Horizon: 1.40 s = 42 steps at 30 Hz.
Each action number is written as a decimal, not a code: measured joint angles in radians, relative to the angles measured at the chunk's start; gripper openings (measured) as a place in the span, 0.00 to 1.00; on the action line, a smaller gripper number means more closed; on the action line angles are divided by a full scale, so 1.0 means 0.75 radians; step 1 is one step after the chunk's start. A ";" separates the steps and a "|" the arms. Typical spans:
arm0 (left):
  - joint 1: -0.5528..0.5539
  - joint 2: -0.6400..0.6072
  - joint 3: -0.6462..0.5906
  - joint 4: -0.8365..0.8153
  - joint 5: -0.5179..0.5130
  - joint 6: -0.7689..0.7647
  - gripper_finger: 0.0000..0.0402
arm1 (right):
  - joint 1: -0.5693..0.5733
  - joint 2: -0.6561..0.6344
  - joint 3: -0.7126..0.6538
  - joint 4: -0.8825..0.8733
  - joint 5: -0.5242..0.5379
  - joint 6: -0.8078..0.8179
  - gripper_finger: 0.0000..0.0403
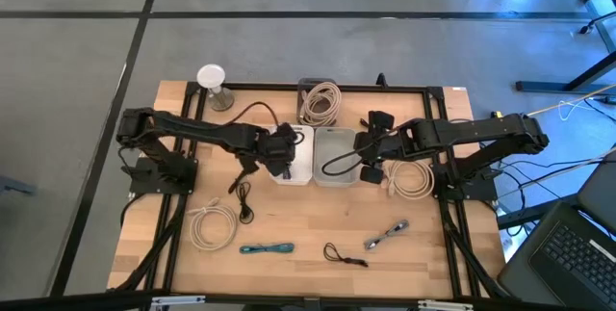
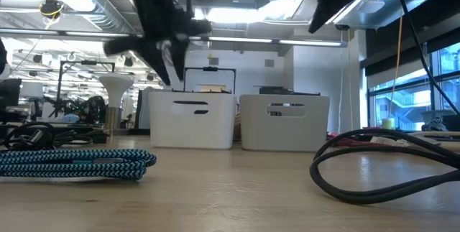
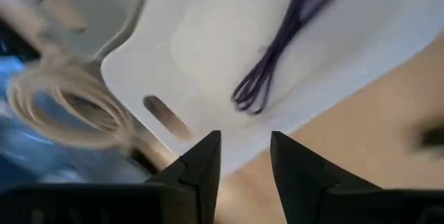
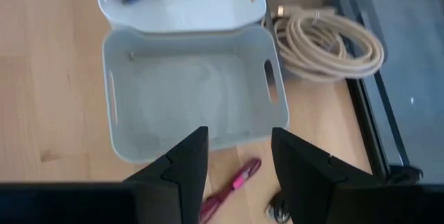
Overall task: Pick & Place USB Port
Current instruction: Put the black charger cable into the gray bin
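Left gripper [image 1: 280, 147] spread and empty over white bin [image 1: 295, 162] at frame centre, dark cable [image 3: 277, 44] lying diagonally inside, right gripper [image 1: 370, 153] spread above grey bin [image 1: 334, 157], beige cable coil [image 1: 320, 102] behind.

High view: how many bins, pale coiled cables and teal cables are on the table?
Bins: 3, white bin, grey bin and dark bin under the back coil
Pale coiled cables: 3, back coil, right coil and front-left coil
Teal cables: 1, teal cable
Total: 7
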 joint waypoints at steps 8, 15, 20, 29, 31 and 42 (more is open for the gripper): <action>-0.071 -0.254 0.001 -0.203 0.093 -1.237 0.29 | 0.000 0.000 0.000 -0.058 0.000 0.085 0.40; -0.101 -0.464 -0.177 -0.290 0.101 -1.831 0.27 | 0.003 0.000 0.000 -0.099 0.109 0.088 0.40; -0.105 -0.612 -0.394 -0.172 0.046 -1.961 0.25 | -0.110 -0.001 0.000 -0.237 0.256 0.144 0.40; -0.138 -0.861 -0.767 0.483 -0.043 -1.705 0.26 | -0.555 -0.002 -0.023 -0.196 -0.238 -0.085 0.29; -0.137 -0.881 -0.800 0.563 -0.046 -1.654 0.26 | -0.649 -0.002 -0.063 -0.151 -0.316 -0.130 0.28; -0.137 -0.889 -0.811 0.621 -0.032 -1.627 0.25 | -0.920 -0.002 -0.433 0.183 -0.393 -0.247 0.31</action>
